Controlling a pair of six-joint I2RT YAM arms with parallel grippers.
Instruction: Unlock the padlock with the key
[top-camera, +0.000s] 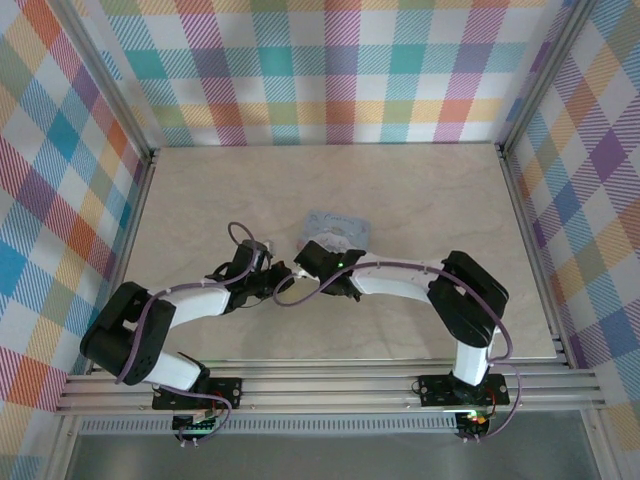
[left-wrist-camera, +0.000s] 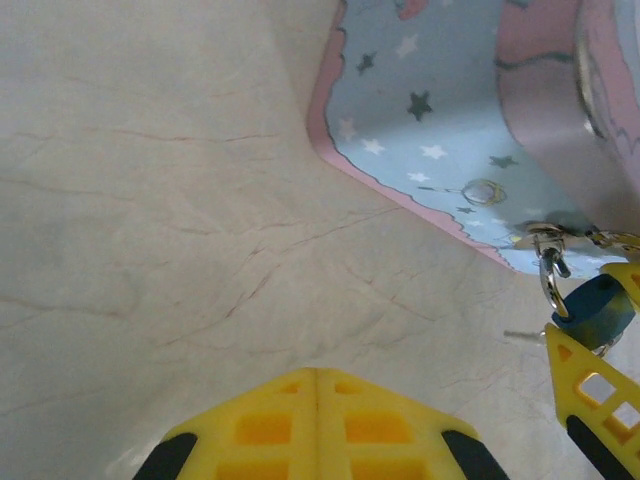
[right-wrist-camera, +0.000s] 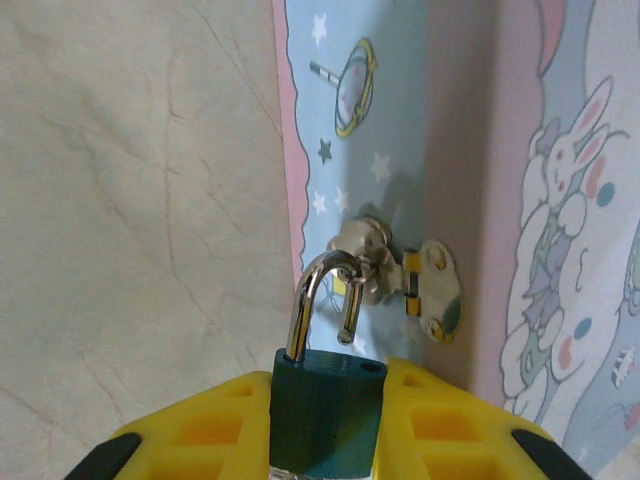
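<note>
The right gripper (right-wrist-camera: 327, 395) is closed partway on the teal padlock (right-wrist-camera: 322, 420), its yellow fingers (right-wrist-camera: 200, 430) pressing the two sides of the body. The steel shackle (right-wrist-camera: 299, 310) hooks through the clasp loop (right-wrist-camera: 362, 240) on the side of the pale blue cartoon-printed tin (right-wrist-camera: 380, 120), and its short leg seems to sit clear of its hole. The left gripper (left-wrist-camera: 317, 400) is fully closed nearby, over the marbled table (left-wrist-camera: 150, 200), with nothing visible between its tips

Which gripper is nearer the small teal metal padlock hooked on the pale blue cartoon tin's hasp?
Right. The right gripper clamps the small teal metal padlock by its body. The left gripper is shut, off to the padlock's left, not touching it.
</note>
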